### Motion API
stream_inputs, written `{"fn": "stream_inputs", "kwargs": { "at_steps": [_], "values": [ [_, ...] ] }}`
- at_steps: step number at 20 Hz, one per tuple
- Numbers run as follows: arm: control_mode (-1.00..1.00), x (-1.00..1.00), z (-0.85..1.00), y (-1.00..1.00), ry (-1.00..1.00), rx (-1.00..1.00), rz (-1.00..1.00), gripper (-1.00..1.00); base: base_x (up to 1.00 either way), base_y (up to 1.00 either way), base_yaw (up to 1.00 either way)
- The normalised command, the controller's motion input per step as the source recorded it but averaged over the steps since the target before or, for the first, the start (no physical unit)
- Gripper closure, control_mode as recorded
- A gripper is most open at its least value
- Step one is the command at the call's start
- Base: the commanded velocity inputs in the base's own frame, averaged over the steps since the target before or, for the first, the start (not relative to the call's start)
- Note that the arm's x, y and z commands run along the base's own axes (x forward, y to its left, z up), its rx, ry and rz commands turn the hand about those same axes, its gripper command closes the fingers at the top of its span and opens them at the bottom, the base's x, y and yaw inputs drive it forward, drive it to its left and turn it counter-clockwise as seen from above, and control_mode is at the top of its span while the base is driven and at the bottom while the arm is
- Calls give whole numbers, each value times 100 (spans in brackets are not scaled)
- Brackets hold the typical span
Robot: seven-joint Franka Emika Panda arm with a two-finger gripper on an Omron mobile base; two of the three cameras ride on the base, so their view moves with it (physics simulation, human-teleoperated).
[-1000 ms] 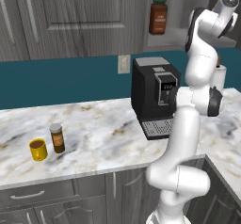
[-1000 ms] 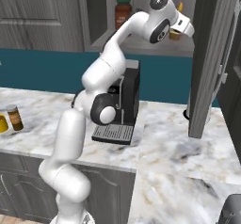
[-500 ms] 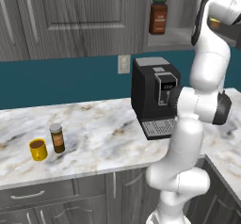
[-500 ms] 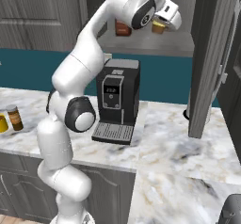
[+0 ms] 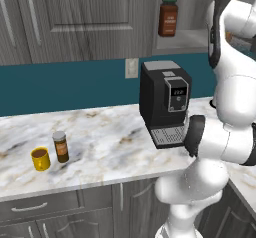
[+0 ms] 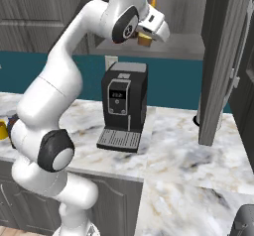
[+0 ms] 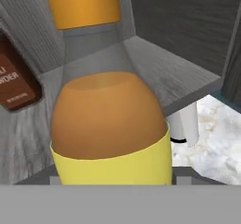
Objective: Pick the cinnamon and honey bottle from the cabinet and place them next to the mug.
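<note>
My gripper (image 6: pixel 145 31) is shut on the honey bottle (image 6: pixel 144 39), held up in front of the cabinet's shelf niche (image 6: pixel 183 45). The orange cap pokes out above the hand. In the hand view the honey bottle (image 7: pixel 108 119) sits very close, with an amber body, a yellow label and the orange cap at the top; it hides my fingertips. Down on the counter the cinnamon (image 5: pixel 61 146) stands upright just right of the yellow mug (image 5: pixel 40 158). The grey cabinet (image 5: pixel 75 22) hangs above them.
A red-brown jar with a green lid (image 5: pixel 168 16) stands on the niche shelf, left of the bottle. A black coffee machine (image 5: pixel 165 102) sits on the marble counter (image 5: pixel 110 142) below the niche. The open cabinet door (image 6: pixel 223 56) hangs to the right.
The arm has swung its elbow round, and the hand with the honey bottle has shifted left across the front of the niche. Mug and cinnamon have not moved.
</note>
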Motion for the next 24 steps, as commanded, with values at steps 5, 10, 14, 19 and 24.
{"fn": "stream_inputs", "kwargs": {
  "at_steps": [5, 10, 14, 19, 24],
  "values": [
    [-100, -100, -8, 57, -7, -1, 0, 100, 0, 0, 0],
    [-100, -100, 15, 35, -18, 0, 3, 100, 0, 0, 0],
    [-100, -100, 0, 52, -4, 0, 12, 100, 0, 0, 0],
    [-100, -83, -1, 60, 2, 0, 28, 100, 0, 0, 0],
    [-100, -64, -9, 78, 6, 0, 38, 100, 0, 0, 0]
  ]
}}
